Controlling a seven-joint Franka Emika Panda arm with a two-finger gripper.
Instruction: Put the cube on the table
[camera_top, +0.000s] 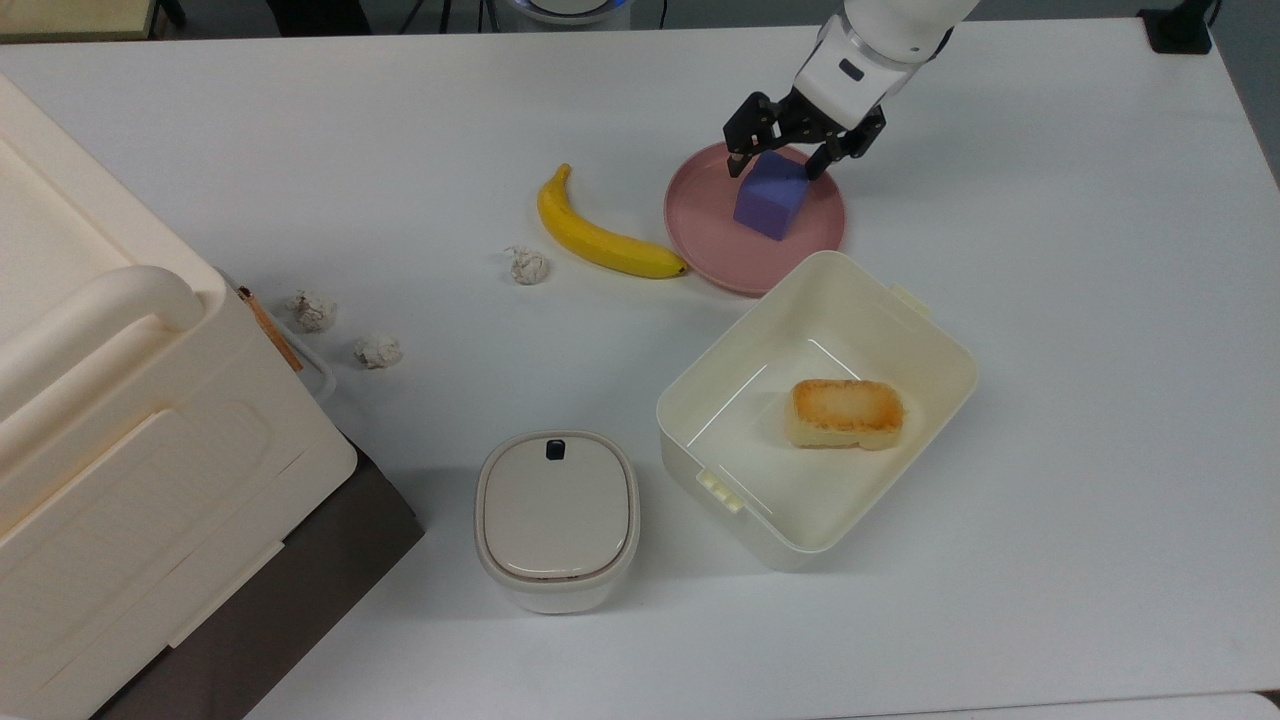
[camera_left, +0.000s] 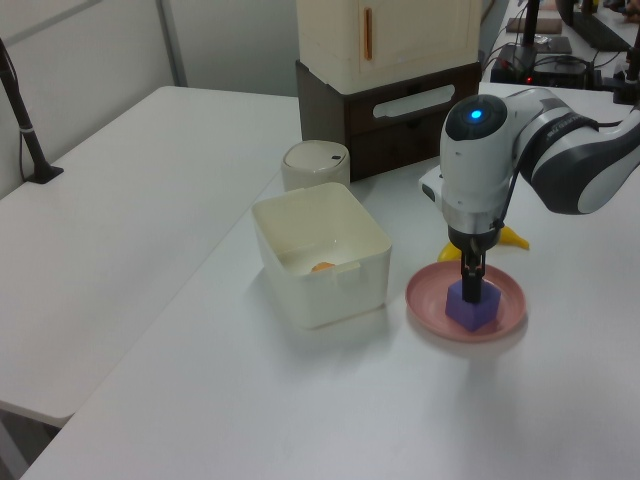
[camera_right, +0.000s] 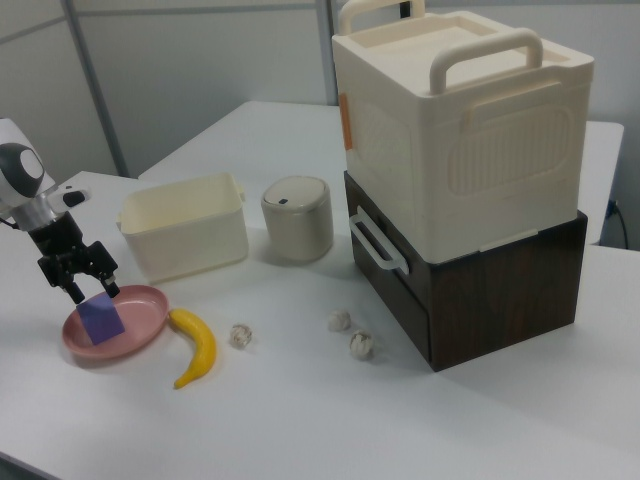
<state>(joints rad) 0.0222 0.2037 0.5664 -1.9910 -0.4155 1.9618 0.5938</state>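
Looking down through the top view, I see the fingers (camera_top: 789, 163) spread apart at the far edge of the cube (camera_top: 770, 196), one black tip on each side of its upper corner. They straddle the cube rather than press on it, with a little room at each side as far as I can judge, so I read them as open and holding nothing. In the left view the fingers (camera_left: 470, 283) point straight down onto the top of the cube (camera_left: 470, 307), and I cannot tell from there whether they touch it.

The cube sits on the pink plate (camera_top: 703, 229), toward the top view's upper right part of it, and looks flat on the plate. In the right view the cube (camera_right: 101, 318) lies just below the fingers (camera_right: 88, 290), inside the rim of the plate (camera_right: 143, 323).

The plate rests on the white worktop (camera_top: 1080, 300). A banana (camera_top: 596, 234) lies just beside the plate on the top view's left, its tip near the rim. Just below the plate in the top view stands the open cream box (camera_top: 940, 345), with a toasted bread block (camera_top: 846, 412) on its floor. A lidded cream container (camera_top: 556, 516) stands at the top view's left of the box. Three crumpled paper balls (camera_top: 527, 265) lie scattered on the worktop beyond the banana.
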